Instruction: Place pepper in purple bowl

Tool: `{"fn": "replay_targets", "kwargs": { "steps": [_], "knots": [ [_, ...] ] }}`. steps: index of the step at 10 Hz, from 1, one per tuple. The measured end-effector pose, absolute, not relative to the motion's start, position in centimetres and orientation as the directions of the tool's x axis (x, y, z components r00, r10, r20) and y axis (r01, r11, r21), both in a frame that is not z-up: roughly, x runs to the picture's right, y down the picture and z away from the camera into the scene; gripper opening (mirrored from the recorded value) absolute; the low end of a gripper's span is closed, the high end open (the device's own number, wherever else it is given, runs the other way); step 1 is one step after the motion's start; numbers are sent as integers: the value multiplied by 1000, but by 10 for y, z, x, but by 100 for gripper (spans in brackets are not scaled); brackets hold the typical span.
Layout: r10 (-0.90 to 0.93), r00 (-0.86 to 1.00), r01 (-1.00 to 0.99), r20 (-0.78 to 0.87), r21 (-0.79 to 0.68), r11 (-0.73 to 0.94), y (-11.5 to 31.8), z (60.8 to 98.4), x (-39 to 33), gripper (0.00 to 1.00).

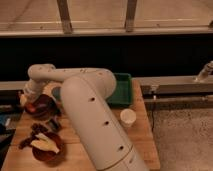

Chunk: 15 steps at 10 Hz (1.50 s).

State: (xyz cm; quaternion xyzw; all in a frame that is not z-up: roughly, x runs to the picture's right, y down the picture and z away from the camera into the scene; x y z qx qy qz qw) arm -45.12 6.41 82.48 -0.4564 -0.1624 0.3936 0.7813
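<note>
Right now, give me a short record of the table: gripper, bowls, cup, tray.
gripper: shut, at the purple bowl's left rim
held item: cannot tell
purple bowl: table's left side
brown bowl: front left, pale yellow pieces inside
white cup: upright, right of the arm
green tray: back of the table
</note>
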Motion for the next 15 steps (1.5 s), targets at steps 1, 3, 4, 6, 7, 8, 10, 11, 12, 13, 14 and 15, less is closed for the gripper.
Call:
{"fn": "replay_targets", "kwargs": {
  "steps": [1, 3, 4, 6, 7, 8, 10, 11, 12, 13, 14, 15],
  "knots": [
    [773, 628, -468, -85, -835, 288, 53, 816, -446, 0],
    [791, 609, -476, -52, -822, 313, 33, 803, -431, 0],
    [804, 594, -481, -44, -820, 310, 26, 799, -422, 0],
    [843, 537, -502, -33, -816, 288, 10, 795, -387, 0],
    [856, 516, -504, -23, -817, 282, 4, 791, -377, 0],
    [865, 502, -505, -17, -817, 277, 3, 787, -369, 0],
    [892, 452, -514, 3, -816, 264, 0, 775, -345, 0],
    [899, 439, -515, 11, -816, 261, -1, 771, -340, 0],
    [902, 431, -514, 17, -817, 261, -2, 769, -339, 0],
    [903, 428, -510, 22, -820, 261, -1, 767, -341, 0],
    [905, 424, -506, 25, -822, 260, -2, 767, -341, 0],
    [904, 428, -496, 26, -829, 259, 0, 770, -346, 0]
  ]
}}
